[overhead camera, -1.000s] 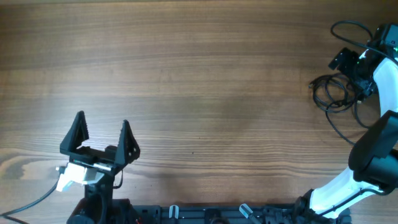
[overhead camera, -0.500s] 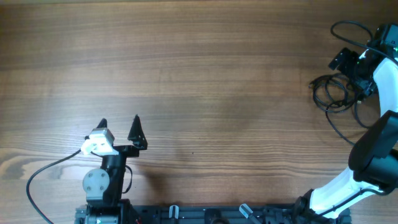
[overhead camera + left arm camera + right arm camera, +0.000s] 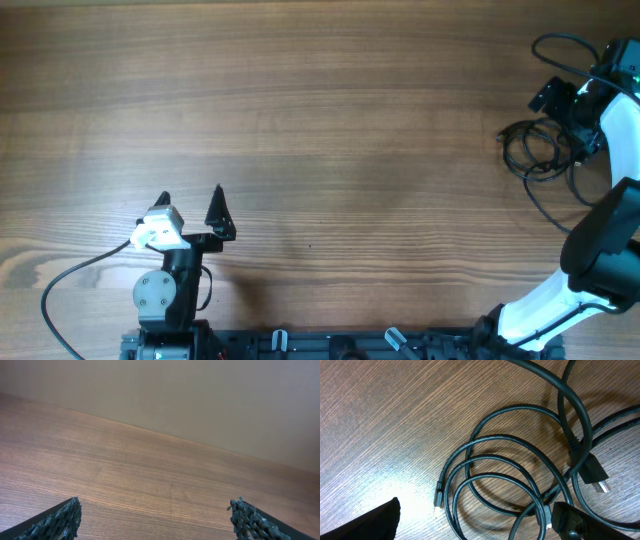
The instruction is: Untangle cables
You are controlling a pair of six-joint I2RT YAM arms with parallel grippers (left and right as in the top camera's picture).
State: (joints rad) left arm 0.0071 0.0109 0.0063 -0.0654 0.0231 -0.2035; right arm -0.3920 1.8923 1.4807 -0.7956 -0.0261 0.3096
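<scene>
The cables [image 3: 535,150] lie as a loose black tangle of loops at the table's far right. In the right wrist view the cables [image 3: 505,475] form overlapping coils, with a small plug end [image 3: 438,497] and a plug with a single metal tip. My right gripper [image 3: 568,118] hangs over the tangle. The right gripper [image 3: 477,512] is open, its fingers on either side of the coils and gripping nothing. My left gripper [image 3: 190,196] is at the near left, far from the cables. In its own view the left gripper [image 3: 155,516] is open over bare wood.
The wooden table [image 3: 320,120] fills the overhead view. A thicker black wire [image 3: 80,275] trails from the left arm toward the near left edge. The right arm [image 3: 600,250] curves up along the right edge. A black rail [image 3: 340,345] runs along the near edge.
The left arm has swung and turned its wrist, so its gripper now sits slightly right and looks narrower from above; it has been still since. The right arm and cables have not moved.
</scene>
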